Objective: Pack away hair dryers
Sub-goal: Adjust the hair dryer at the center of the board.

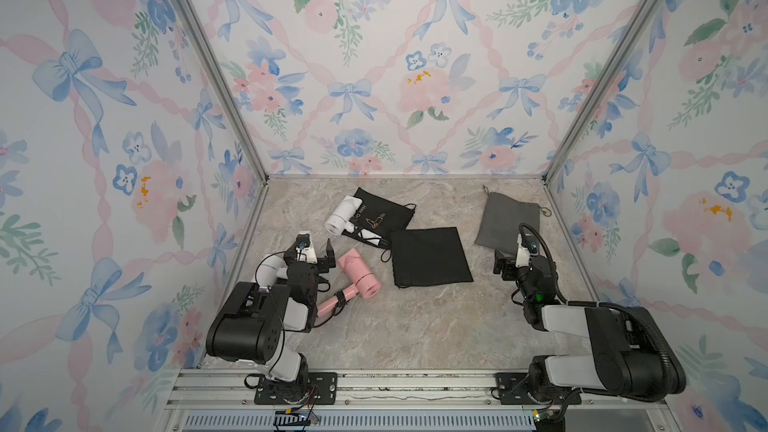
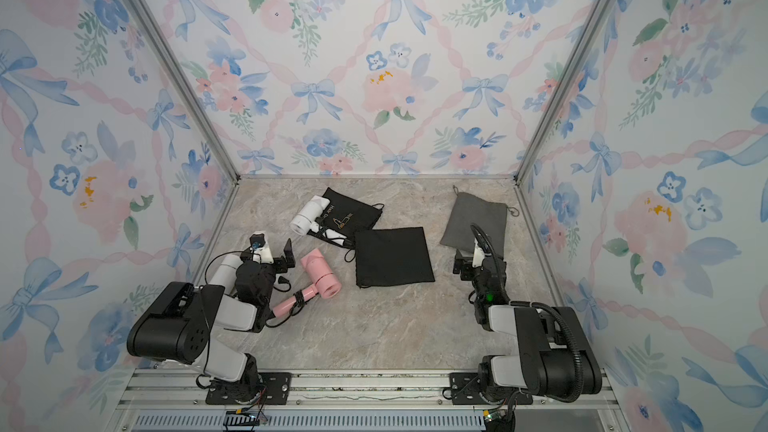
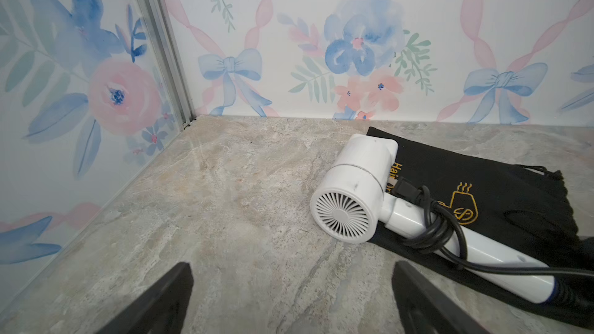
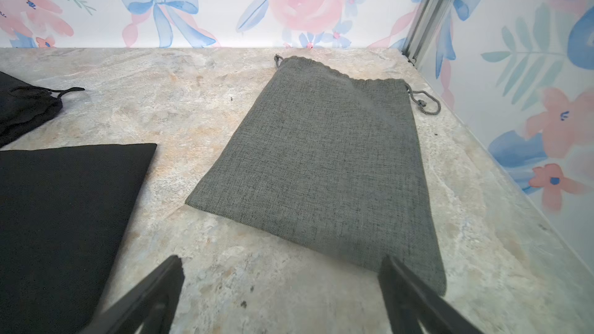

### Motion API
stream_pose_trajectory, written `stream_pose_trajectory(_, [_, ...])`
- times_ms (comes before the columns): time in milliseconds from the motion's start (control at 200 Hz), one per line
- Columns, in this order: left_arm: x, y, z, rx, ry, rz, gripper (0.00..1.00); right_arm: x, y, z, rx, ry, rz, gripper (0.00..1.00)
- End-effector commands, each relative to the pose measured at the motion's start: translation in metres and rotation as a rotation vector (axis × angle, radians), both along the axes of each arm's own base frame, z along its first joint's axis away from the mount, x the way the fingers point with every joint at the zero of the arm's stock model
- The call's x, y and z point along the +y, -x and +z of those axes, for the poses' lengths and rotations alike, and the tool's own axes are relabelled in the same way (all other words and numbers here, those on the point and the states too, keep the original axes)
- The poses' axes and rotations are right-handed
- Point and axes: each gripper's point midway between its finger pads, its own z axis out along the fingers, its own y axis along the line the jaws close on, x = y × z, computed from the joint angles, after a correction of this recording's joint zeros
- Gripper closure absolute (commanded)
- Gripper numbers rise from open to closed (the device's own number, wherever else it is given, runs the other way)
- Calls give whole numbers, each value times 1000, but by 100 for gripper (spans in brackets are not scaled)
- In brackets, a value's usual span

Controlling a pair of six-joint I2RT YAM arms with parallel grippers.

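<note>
A pink hair dryer [image 1: 359,276] [image 2: 322,274] lies on the marble floor with its dark cord wound round the handle. It is just right of my left gripper [image 1: 318,249] [image 3: 291,271], which is open over bare floor. A white hair dryer [image 1: 343,216] [image 3: 350,194] rests on a black pouch with gold print [image 1: 384,211]. Another white hair dryer [image 1: 272,265] shows partly under my left arm. My right gripper [image 1: 505,261] [image 4: 282,263] is open and empty at the near corner of a grey pouch [image 4: 321,162].
A plain black pouch [image 1: 430,257] [image 4: 64,220] lies flat in the middle, between the two arms. Floral walls with metal corner posts [image 1: 216,72] close in the left, back and right sides. A metal rail [image 1: 374,384] at the front carries both arm bases.
</note>
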Motion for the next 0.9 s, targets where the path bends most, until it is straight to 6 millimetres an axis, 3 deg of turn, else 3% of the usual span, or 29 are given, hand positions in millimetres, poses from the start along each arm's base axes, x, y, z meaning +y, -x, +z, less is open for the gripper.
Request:
stream_pose_trajectory(0, [-5,-1,5,-21,4,-33,2,-1,-5,2,-4,-17,-2,3])
stream_pose_trajectory(895, [1,1,6,-23,-12,45,2,-1,-5,2,-5,-22,1,3])
